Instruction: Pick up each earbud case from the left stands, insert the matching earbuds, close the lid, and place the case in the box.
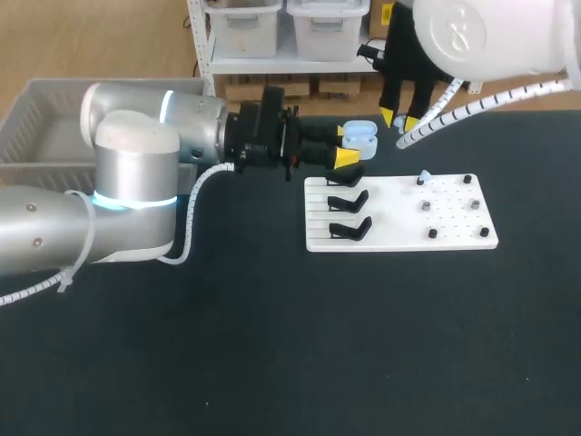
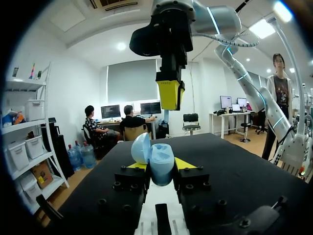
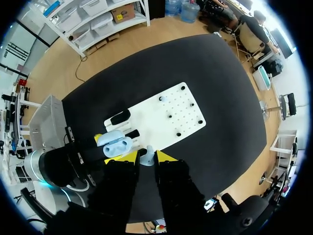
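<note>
Gripping open pale-blue earbud case [image 2: 159, 165] in left hand [image 1: 349, 145]; pinching pale earbud [image 3: 147, 160] in right hand [image 1: 399, 120], close above case.

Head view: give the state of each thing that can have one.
Light blue plastic earbud case: lid open, held in the air.
Left gripper: shut on the case.
Right gripper: shut on a small light blue earbud.
Three black stands on the white board: empty.
Second light blue earbud: resting on the board.
Grey plastic box: no case visible inside.
</note>
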You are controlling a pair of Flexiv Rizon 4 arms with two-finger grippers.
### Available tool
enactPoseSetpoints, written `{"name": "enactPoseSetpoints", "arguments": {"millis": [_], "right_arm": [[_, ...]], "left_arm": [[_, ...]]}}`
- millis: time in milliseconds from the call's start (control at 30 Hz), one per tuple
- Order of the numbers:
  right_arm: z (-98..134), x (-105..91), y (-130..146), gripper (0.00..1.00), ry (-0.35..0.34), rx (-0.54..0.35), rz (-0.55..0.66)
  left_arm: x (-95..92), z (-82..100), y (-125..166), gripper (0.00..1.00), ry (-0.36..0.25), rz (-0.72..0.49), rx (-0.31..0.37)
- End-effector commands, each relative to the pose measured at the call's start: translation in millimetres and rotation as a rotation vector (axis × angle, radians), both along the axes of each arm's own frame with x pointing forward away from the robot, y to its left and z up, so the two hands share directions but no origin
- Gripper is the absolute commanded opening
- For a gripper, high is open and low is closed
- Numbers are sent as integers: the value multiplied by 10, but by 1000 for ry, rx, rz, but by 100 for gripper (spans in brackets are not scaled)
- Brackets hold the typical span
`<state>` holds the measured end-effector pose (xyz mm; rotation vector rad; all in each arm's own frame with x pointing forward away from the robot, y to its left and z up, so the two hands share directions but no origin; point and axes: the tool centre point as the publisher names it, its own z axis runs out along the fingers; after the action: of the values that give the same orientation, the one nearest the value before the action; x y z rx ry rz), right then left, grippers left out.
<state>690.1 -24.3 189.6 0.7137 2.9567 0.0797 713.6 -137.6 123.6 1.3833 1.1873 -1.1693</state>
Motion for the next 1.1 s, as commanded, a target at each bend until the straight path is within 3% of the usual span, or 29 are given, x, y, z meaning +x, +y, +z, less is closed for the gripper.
{"name": "enactPoseSetpoints", "arguments": {"millis": [33, 233, 500, 1100], "right_arm": [[-1, -6, -3, 0, -2, 0, -1], [-1, -6, -3, 0, -2, 0, -1], [14, 53, 134, 0, -70, -24, -50], [-69, 115, 423, 0, -25, -100, -62]], "left_arm": [[-7, -9, 1, 0, -3, 3, -3], [-7, -9, 1, 0, -3, 3, -3], [-7, -9, 1, 0, -3, 3, -3], [-7, -9, 1, 0, -3, 3, -3]]}}
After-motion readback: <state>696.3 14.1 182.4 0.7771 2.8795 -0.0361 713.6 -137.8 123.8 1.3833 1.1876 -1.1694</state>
